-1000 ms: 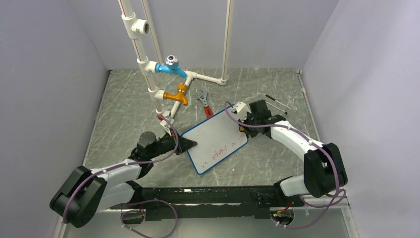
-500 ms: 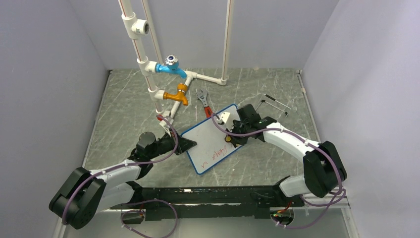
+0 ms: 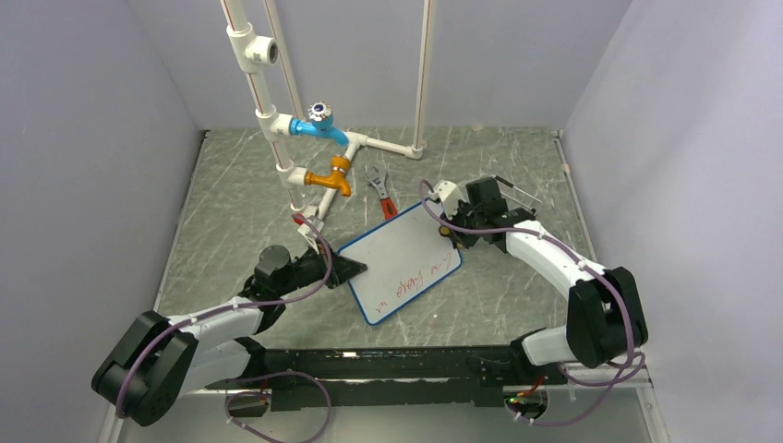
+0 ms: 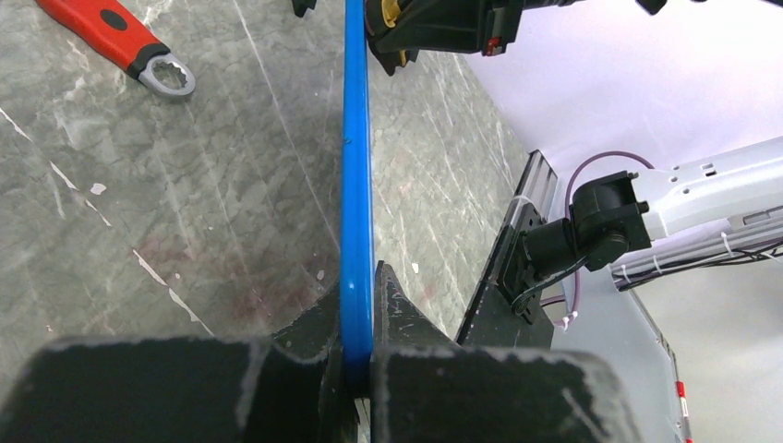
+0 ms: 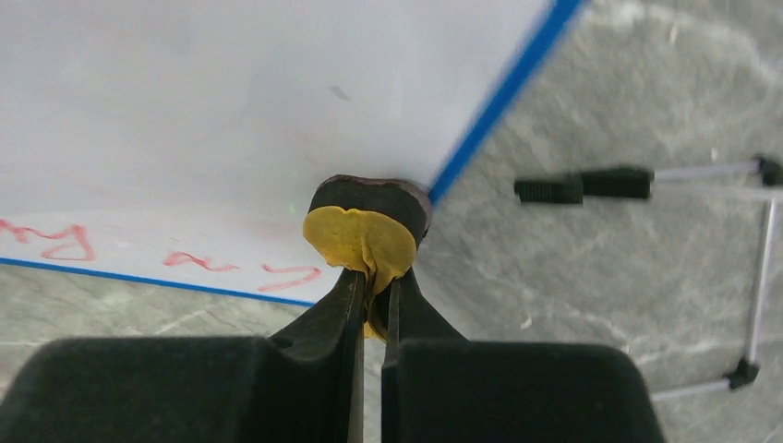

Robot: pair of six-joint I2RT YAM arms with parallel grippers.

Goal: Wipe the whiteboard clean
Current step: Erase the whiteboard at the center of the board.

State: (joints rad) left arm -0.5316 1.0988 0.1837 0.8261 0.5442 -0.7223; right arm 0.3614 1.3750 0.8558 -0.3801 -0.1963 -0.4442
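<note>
On the whiteboard (image 3: pixel 392 247), red writing (image 3: pixel 406 282) too small to read from above; wrench (image 4: pixel 118 37) handle cut off by left wrist view's top edge.

Whiteboard (image 3: pixel 400 261) held up off the table (image 3: pixel 231 208), wrench (image 3: pixel 380 191) just behind it.

Right gripper (image 3: pixel 452 231): whiteboard (image 3: pixel 399 269) face fills ahead and left of the fingers; wire stand (image 5: pixel 646 175) lies to their right, bare table (image 5: pixel 572 305) between.
Left gripper (image 3: pixel 355 269): board edge runs straight ahead from the fingers, eraser (image 5: pixel 360 240) at its far end; wrench (image 4: pixel 120 41) ahead-left, pipe rack (image 3: pixel 305 175) left; open table either side.
</note>
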